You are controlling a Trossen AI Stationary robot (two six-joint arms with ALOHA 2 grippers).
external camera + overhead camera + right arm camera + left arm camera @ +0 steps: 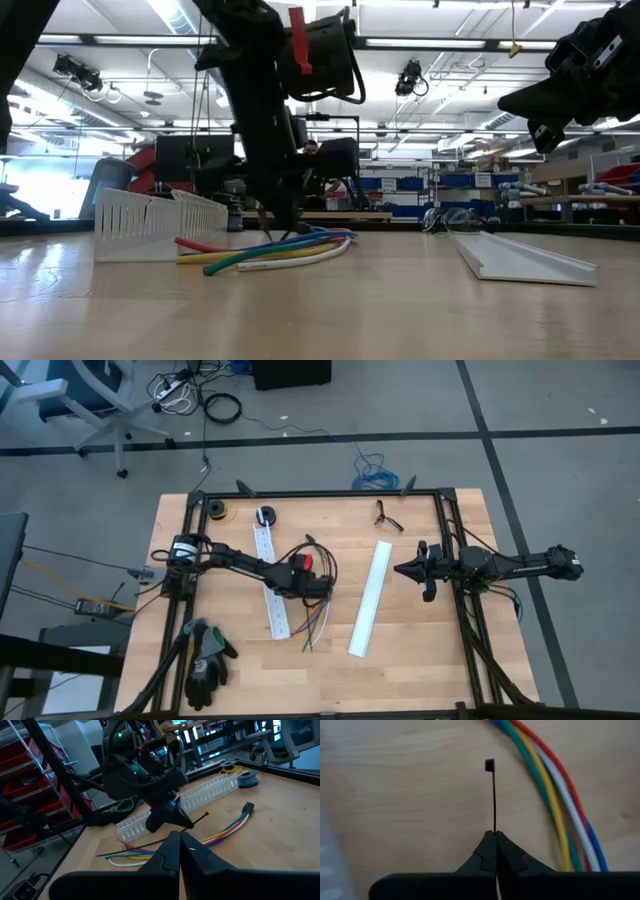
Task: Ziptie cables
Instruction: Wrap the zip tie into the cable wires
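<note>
Down at the table, the left gripper [495,834] is clenched on a thin black zip tie [493,795], which runs straight out from its tips. The cables [555,795] lie just beside, roughly parallel. Farther off, the right gripper [402,570] hangs clenched and empty, well apart.

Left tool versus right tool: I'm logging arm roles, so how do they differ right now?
The left tool is pinched on a thin black zip tie; the right tool holds nothing. The left tool sits low beside the cables at the table's middle; the right tool hangs above the table, past the plain white strip. Both are shut.
</note>
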